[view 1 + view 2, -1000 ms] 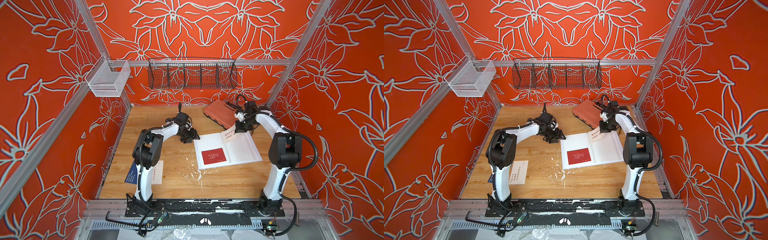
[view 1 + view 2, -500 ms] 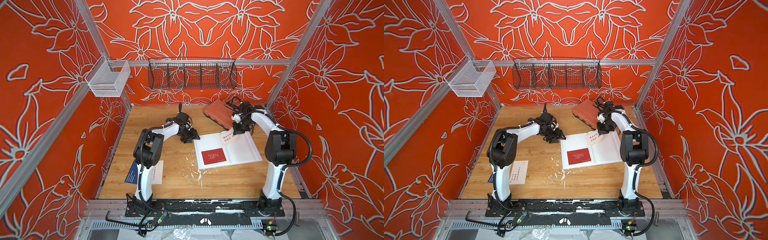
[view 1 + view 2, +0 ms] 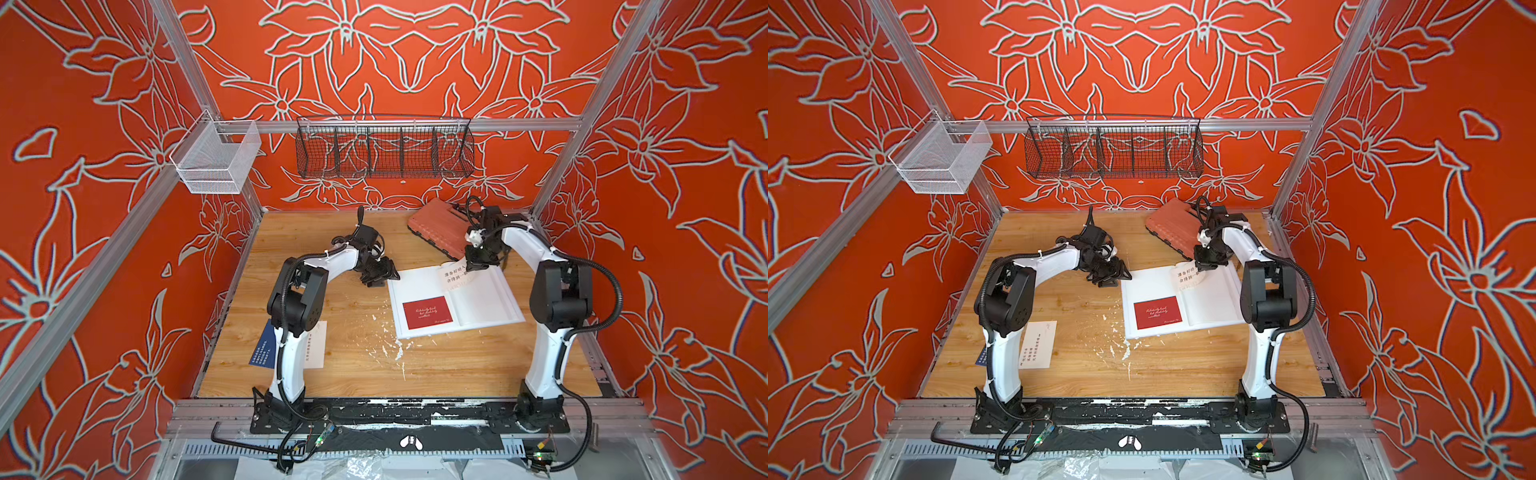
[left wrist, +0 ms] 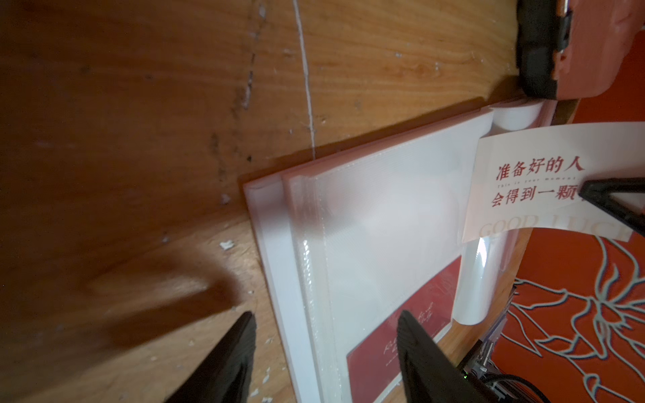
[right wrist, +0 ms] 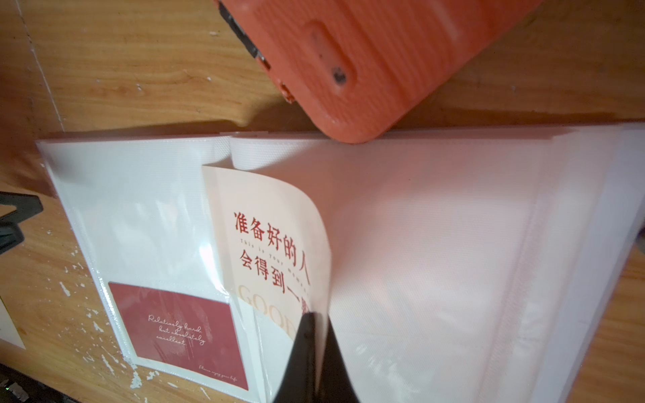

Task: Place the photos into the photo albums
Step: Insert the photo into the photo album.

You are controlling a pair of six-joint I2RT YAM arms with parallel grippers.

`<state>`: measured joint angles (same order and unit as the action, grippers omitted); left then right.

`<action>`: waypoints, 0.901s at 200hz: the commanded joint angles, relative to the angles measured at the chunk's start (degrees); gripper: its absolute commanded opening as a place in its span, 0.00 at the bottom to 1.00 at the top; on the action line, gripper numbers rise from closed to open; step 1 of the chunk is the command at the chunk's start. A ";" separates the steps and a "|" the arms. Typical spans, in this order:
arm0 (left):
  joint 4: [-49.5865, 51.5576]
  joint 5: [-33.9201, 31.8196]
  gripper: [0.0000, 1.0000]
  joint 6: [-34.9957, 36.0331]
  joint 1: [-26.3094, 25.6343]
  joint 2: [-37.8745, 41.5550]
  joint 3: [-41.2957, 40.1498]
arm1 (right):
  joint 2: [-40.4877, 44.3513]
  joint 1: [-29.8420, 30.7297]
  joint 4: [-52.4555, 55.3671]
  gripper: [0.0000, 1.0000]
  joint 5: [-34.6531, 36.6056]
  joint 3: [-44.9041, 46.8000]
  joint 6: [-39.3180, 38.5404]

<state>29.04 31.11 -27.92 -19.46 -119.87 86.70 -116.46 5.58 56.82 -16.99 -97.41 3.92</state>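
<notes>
We count four cards, one album and two grippers. The right gripper is clamped on one short end of the cream card. The card's long axis runs out from those fingertips toward the fold of the open album, and it bows so that the red Chinese text faces up. The dark red card sits flat in a pocket of the opposite page, long axis across that page, nearer the left gripper. That gripper's jaws stand apart and empty, with one finger over the table and one over the album's outer edge. The white card and navy card lie well away from both grippers, by the left arm's base. One orange case lies just beyond the right gripper, its corner at the album's edge. White flecks litter the wood.
</notes>
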 commanded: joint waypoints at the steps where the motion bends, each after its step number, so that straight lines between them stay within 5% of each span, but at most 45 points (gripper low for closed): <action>1: 0.49 -0.02 0.63 0.33 -0.12 -0.87 0.45 | -1.13 0.86 -1.00 0.00 -0.91 0.72 1.12; 180: 1.53 0.44 0.63 1.27 -0.04 -0.88 1.02 | -3.91 4.97 -4.47 0.00 -4.67 2.09 3.74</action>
<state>29.08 31.16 -27.83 -19.46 -120.25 86.70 -119.26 10.20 52.38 -20.51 -96.20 6.90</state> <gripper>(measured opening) 0.630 0.042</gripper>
